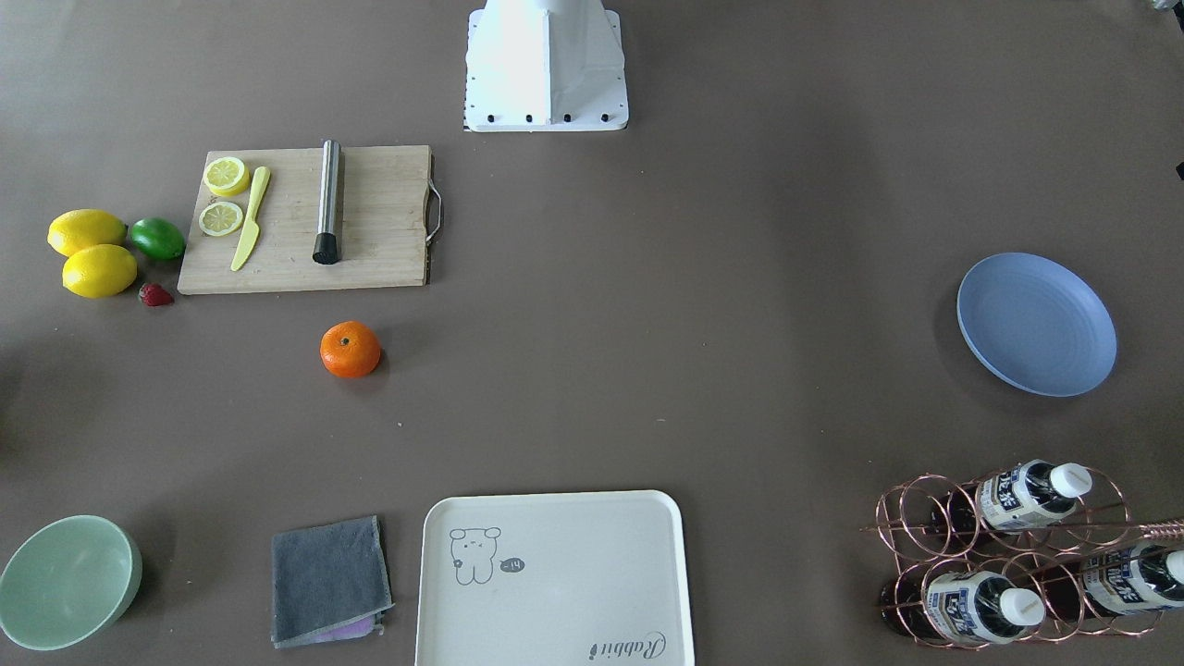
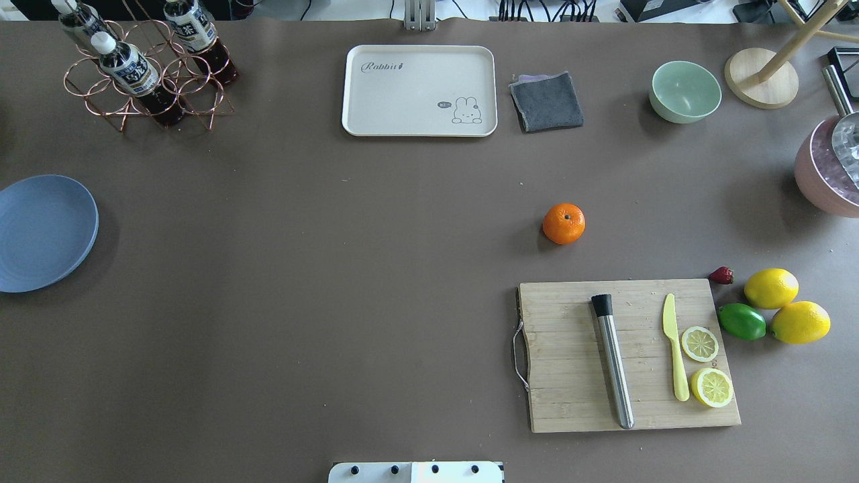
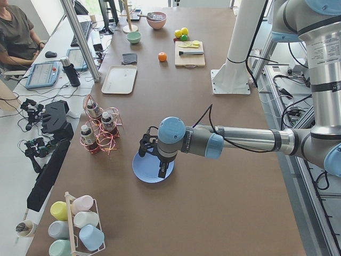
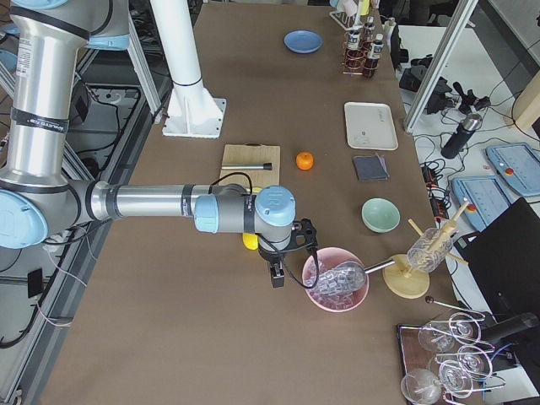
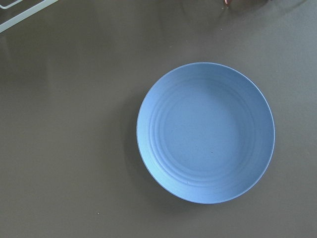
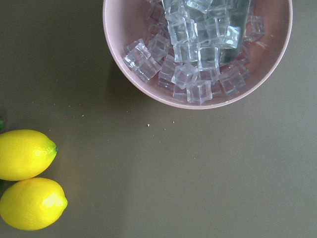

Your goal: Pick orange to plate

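Hovering my left gripper over the plate, right gripper near the ice bowl; I cannot tell either's jaw state. The orange sits near the cutting board, well apart from the plate.

We see the orange on the table, near the board but apart from it. The plate lies well apart, at the left edge, partly cut off. The tray and the cloth lie side by side at the far side.
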